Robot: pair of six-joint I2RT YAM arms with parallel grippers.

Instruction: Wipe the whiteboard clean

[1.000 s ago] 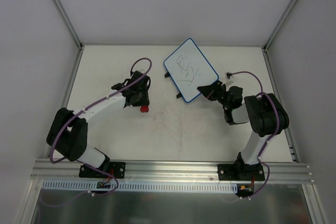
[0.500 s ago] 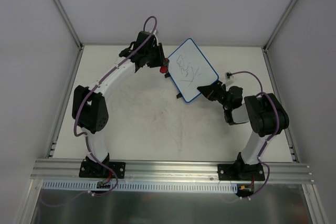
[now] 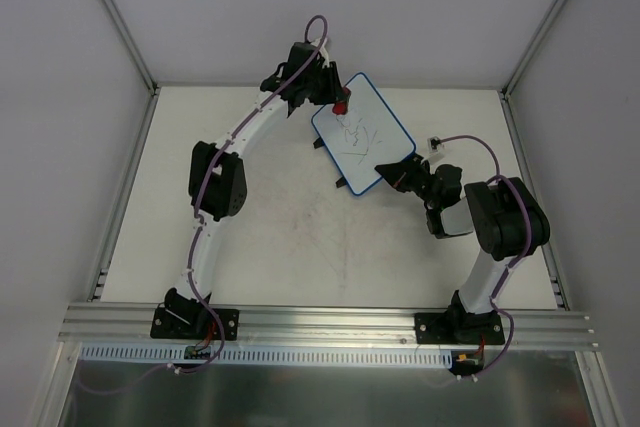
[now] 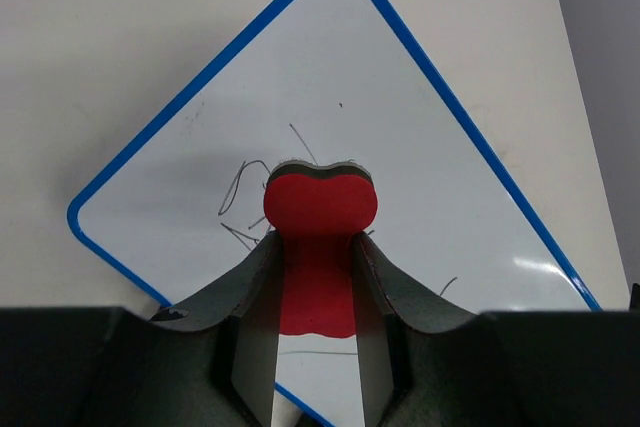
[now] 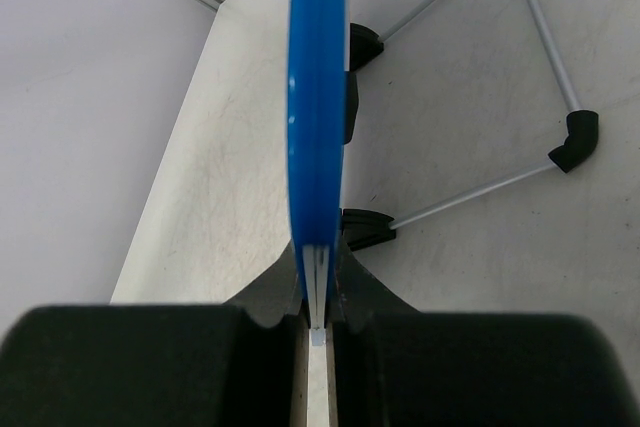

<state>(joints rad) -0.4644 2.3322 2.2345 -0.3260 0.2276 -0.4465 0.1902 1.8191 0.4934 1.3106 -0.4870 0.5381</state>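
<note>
The whiteboard point(image 3: 372, 137) is a white board with a blue rim, tilted up off the table, with dark scribbles on its face point(image 4: 330, 97). My right gripper point(image 3: 392, 173) is shut on its lower right edge; in the right wrist view the blue rim point(image 5: 318, 97) runs edge-on between the jaws point(image 5: 318, 292). My left gripper point(image 3: 338, 103) is shut on a red bow-shaped eraser point(image 4: 320, 209), which hovers over the scribbles at the board's upper left part. Whether the eraser touches the board cannot be told.
Two black feet point(image 5: 368, 227) stick out from the board's back. The cream table point(image 3: 300, 237) carries faint marks in its middle. Grey walls and metal frame posts point(image 3: 115, 17) enclose the table on three sides.
My left arm has swung from the table's left middle up to the board, carrying the red eraser over its upper left part. The right arm and the board have not moved.
</note>
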